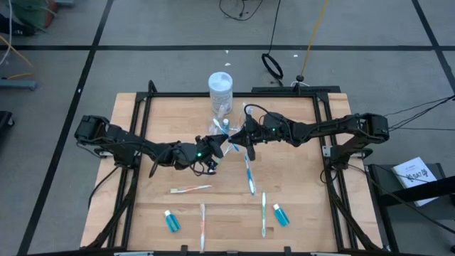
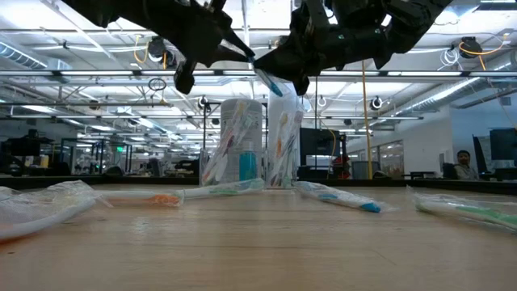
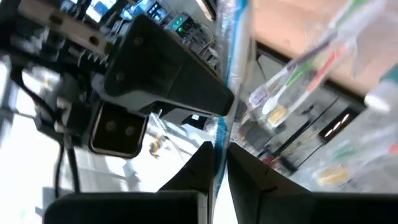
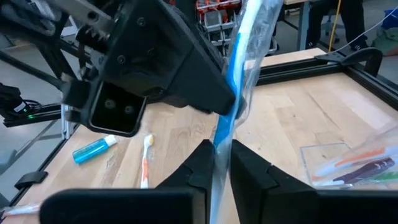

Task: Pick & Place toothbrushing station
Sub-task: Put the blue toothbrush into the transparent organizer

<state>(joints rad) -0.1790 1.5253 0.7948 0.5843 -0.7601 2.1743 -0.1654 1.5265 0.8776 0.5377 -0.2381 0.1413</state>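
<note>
A blue toothbrush in a clear wrapper (image 2: 266, 81) is held in the air over the middle of the table, between my two grippers. My left gripper (image 1: 217, 147) comes in from the left and is shut on it. My right gripper (image 1: 239, 138) comes in from the right and is also shut on it. The clear toothbrushing station (image 1: 221, 129) stands on the table just beyond them, with several brushes in it. It also shows in the low view (image 2: 283, 145). The white jar (image 1: 220, 91) stands behind it. My left gripper pinches the wrapped blue toothbrush's shaft (image 3: 221, 146) between its two fingers, which lie across it. The brush is lifted clear of the table and runs on past my right gripper. My right gripper pinches the same wrapped brush (image 4: 225, 134) between its two fingers, across the shaft and close to my left gripper's hold. The brush is clear of the table and is tilted in the low view.
Wrapped toothbrushes lie on the near half of the table (image 1: 190, 189) (image 1: 202, 226) (image 1: 249, 174) (image 1: 264, 213). Two small blue tubes lie near the front edge (image 1: 171, 220) (image 1: 280, 215). A black frame (image 1: 327, 142) borders the table.
</note>
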